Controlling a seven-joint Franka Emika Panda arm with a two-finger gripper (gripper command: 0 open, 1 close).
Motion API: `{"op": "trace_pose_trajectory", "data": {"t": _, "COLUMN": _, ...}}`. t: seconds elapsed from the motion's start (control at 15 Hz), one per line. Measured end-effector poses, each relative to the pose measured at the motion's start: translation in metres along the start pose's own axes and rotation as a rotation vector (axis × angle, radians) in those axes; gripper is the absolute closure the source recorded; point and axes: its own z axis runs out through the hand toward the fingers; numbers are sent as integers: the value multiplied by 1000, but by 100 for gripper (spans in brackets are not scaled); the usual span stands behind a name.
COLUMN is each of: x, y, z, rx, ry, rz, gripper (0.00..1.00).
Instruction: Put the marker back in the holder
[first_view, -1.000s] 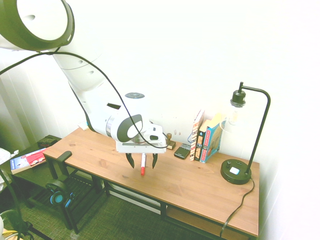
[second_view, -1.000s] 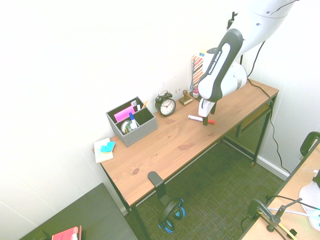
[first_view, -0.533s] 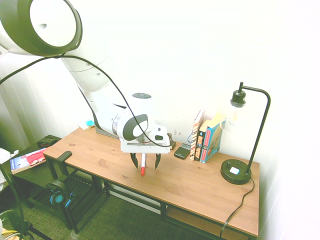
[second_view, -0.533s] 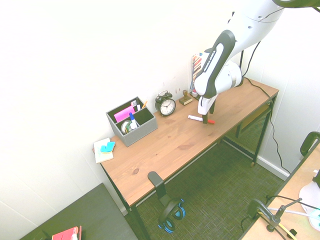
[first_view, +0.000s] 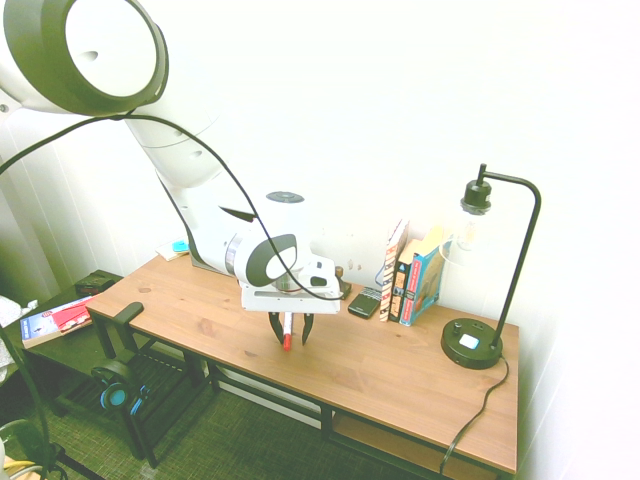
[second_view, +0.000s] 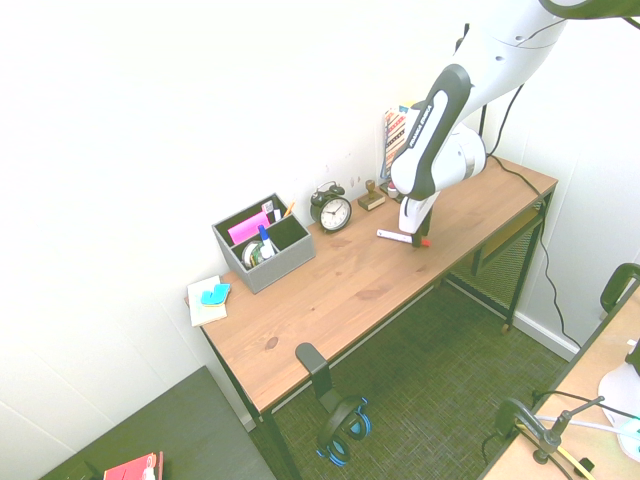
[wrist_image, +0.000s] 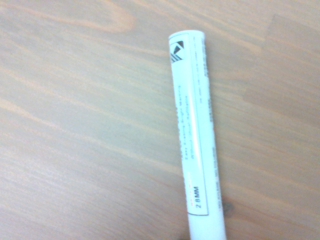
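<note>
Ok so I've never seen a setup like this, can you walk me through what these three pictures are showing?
It is a white robot arm working at a wooden desk. Two pictures come from room cameras on opposite sides of it; the third is a close-up from a camera on the arm's wrist.

The gripper points down with a finger on either side of a white marker with a red cap, which lies flat on the desk. Whether it is gripped yet is unclear. The wrist view shows the marker's barrel up close.

Also on the desk: a grey holder with pens, an alarm clock, books, a lamp and sticky notes.
</note>
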Motion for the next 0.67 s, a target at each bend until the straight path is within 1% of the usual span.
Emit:
{"op": "trace_pose_trajectory", "data": {"t": 0.47, "x": -6, "y": -3, "z": -1, "rx": -6, "ry": 9, "rz": 4, "gripper": 100}}
{"op": "trace_pose_trajectory", "data": {"t": 0.53, "x": -7, "y": -3, "z": -1, "rx": -5, "ry": 11, "rz": 19, "gripper": 100}}
{"op": "trace_pose_trajectory", "data": {"t": 0.67, "x": -9, "y": -3, "z": -5, "rx": -25, "ry": -10, "rz": 89, "gripper": 100}}
